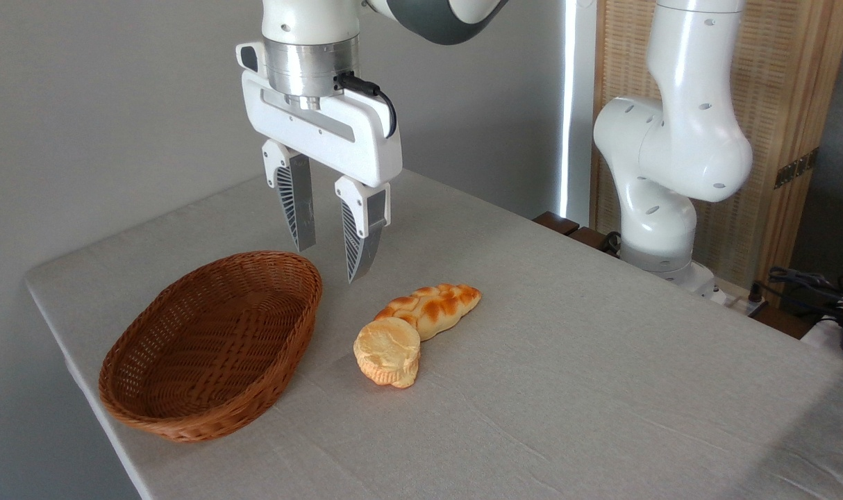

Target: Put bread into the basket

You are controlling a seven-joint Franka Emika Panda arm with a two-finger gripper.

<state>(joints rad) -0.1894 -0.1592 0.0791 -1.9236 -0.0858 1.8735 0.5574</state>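
The claw (331, 260) hangs fully open and empty above the table (602, 389). The little round bun (388, 353) lies near the basket (185, 417), touching the braided loaf (435, 305). It looks light and squishy, so its round sides seem best for a gentle pinch.

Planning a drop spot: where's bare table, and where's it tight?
Free: right of the braided loaf toward the arm base, and the front edge. The basket is empty. Tight: bun touches the loaf, with the open gripper above the basket-loaf gap.
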